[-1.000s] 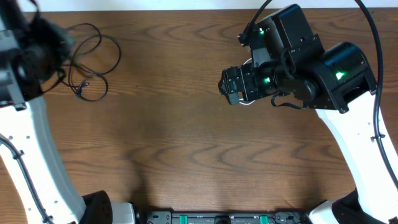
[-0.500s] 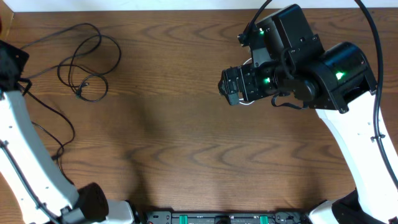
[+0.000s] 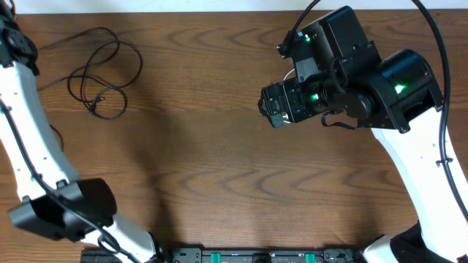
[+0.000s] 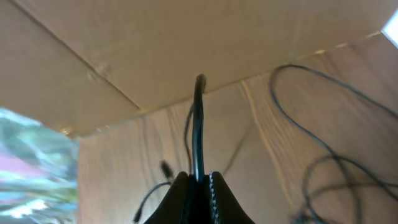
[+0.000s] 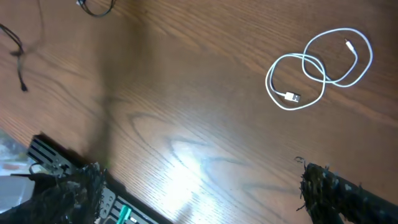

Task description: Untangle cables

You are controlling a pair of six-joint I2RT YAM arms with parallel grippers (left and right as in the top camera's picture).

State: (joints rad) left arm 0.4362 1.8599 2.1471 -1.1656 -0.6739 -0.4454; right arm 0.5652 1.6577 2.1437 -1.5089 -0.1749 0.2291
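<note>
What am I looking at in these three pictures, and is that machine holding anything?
These are two robot arms at a wooden table, each ending in two fingers. One picture looks down from above and shows the left arm and the right arm. The other two come from cameras on the wrists. On the table lie looped black cables and a coiled white cable. The left fingers are pinched shut on one black cable, which rises between them. The right fingers stand wide open above the table, holding nothing. The white cable lies apart from them.
</note>
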